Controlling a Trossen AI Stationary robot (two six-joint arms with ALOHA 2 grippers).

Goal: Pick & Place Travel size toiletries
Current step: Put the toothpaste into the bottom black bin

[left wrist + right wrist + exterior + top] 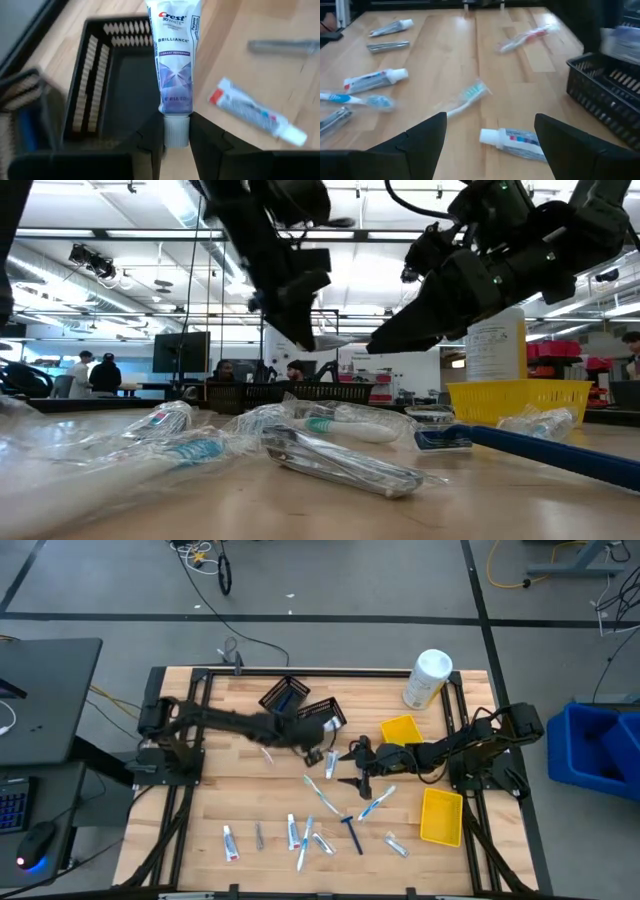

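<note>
My left gripper (176,137) is shut on a white and purple mini toothpaste tube (174,60) beside a black mesh basket (100,85), near the table's middle (318,750). My right gripper (490,135) is open and empty, low over the table (352,767). A white toothpaste tube (512,140) lies flat on the wood between its fingers, untouched. A toothbrush (467,97) lies just beyond. More tubes, toothbrushes, a dark blue razor (352,833) and silver pieces (258,835) lie flat toward the near edge. My left gripper pinches the tube's white cap end (176,131) between its two fingers. The tube sticks out past the fingertips, in line with them. It is lifted clear, its far end over the basket's rim (145,27) and the wood beside it.
Two black mesh baskets (285,695) (322,712) stand at the far middle. One yellow bin (400,730) is right of centre, another (440,815) at the near right. A big white canister (428,678) stands at the far right. A red-marked tube (255,115) lies near the left gripper.
</note>
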